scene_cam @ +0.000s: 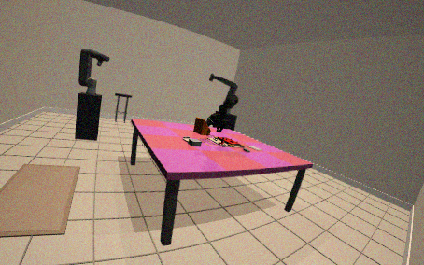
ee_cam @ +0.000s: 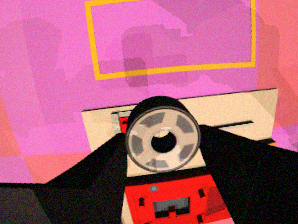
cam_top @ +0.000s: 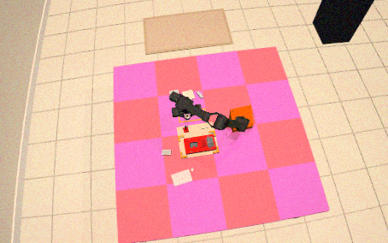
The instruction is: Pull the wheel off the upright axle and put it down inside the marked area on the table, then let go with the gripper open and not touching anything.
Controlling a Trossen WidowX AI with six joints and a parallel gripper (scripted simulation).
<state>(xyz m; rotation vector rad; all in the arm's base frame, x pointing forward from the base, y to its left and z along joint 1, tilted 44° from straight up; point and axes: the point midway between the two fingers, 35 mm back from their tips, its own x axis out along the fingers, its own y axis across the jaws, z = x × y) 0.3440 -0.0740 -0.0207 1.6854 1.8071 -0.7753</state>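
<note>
The wheel (ee_cam: 163,115) (cam_top: 187,115), black with a pale spoked face, is held between the two dark fingers of my gripper (ee_cam: 161,136) in the wrist view. My gripper is shut on it. The wheel is off the axle, above the table. The red axle mount (cam_top: 185,128) (ee_cam: 123,125) stands on the cream board; in the wrist view the wheel hides much of it, and the axle itself is hard to make out. The marked area, a yellow outline (ee_cam: 175,71) on the pink table, lies beyond the wheel in the wrist view. The arm hides part of it in the top view.
The cream board (cam_top: 181,146) (ee_cam: 227,112) carries a red panel (cam_top: 189,150) (ee_cam: 177,188) with grey parts. An orange box (cam_top: 241,112) (scene_cam: 201,126) stands near the arm's base. Pale flat pieces lie around, including a white sheet (cam_top: 181,177) and a small grey block (cam_top: 167,152).
</note>
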